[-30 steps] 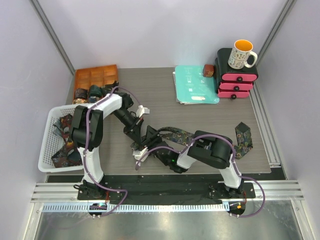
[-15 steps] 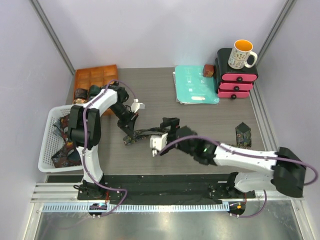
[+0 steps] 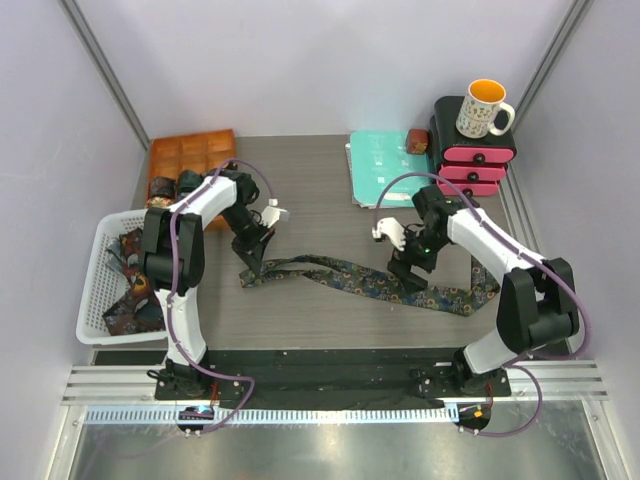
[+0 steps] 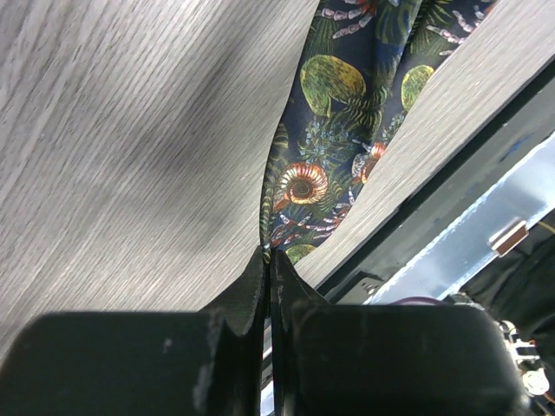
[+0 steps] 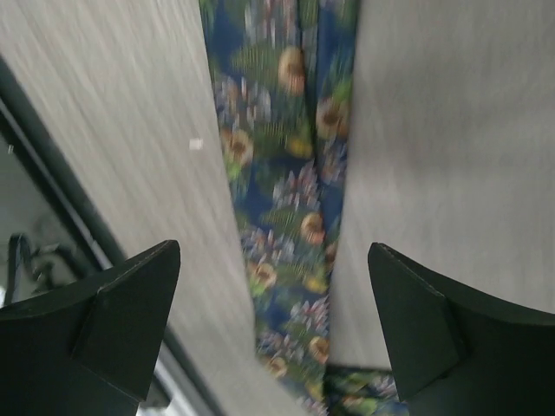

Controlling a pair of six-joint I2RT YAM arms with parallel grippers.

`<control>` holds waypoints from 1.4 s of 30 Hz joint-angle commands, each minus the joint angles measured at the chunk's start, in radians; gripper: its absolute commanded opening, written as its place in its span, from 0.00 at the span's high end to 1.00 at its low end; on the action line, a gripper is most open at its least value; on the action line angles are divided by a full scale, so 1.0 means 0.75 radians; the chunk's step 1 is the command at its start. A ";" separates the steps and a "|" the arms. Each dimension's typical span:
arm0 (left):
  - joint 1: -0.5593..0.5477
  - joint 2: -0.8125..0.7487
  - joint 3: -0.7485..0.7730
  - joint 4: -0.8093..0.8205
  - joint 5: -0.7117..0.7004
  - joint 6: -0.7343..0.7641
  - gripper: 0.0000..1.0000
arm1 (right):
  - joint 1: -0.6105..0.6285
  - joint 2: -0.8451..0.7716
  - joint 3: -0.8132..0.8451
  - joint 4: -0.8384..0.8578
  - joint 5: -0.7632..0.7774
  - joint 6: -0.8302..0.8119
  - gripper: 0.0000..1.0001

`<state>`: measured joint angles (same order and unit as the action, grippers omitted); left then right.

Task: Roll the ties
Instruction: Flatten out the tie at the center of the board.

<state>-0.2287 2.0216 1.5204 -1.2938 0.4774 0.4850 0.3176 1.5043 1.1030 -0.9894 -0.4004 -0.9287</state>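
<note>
A long tie (image 3: 340,272) with a dark blue-green shell and leaf print lies stretched across the table from left to right. My left gripper (image 3: 250,264) is shut on its narrow left end. In the left wrist view the closed jaws (image 4: 267,256) pinch the edge of the tie (image 4: 334,165). My right gripper (image 3: 403,270) is open and hovers over the wider part of the tie. In the right wrist view (image 5: 273,299) the tie (image 5: 282,182) runs between the spread fingers (image 5: 130,321), untouched. The wide end is folded near the table's right side (image 3: 482,292).
A white basket (image 3: 98,262) with more ties stands at the left edge. An orange tray (image 3: 200,150) with rolled ties is at the back left. A teal folder (image 3: 390,172), pink drawers (image 3: 472,160) and a mug (image 3: 484,108) are at the back right.
My right arm has swung from the table's left-centre to the right and its gripper is now open. The tie is now drawn out flat. My left gripper has stayed shut on its end.
</note>
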 commanded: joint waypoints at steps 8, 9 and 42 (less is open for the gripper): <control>0.000 0.000 0.028 -0.007 -0.054 0.069 1.00 | -0.243 0.174 -0.039 -0.221 0.086 -0.255 0.17; 0.000 0.000 0.028 -0.005 -0.052 0.071 1.00 | -0.262 0.199 -0.035 -0.217 0.086 -0.253 0.19; 0.043 0.176 0.374 -0.173 -0.092 0.231 1.00 | -0.366 -0.244 -0.424 0.987 0.470 -0.009 0.99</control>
<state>-0.2024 2.1479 1.7023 -1.3373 0.4435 0.5632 0.0593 1.5715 0.9215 -0.8165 -0.2176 -0.9920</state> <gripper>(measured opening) 0.005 0.031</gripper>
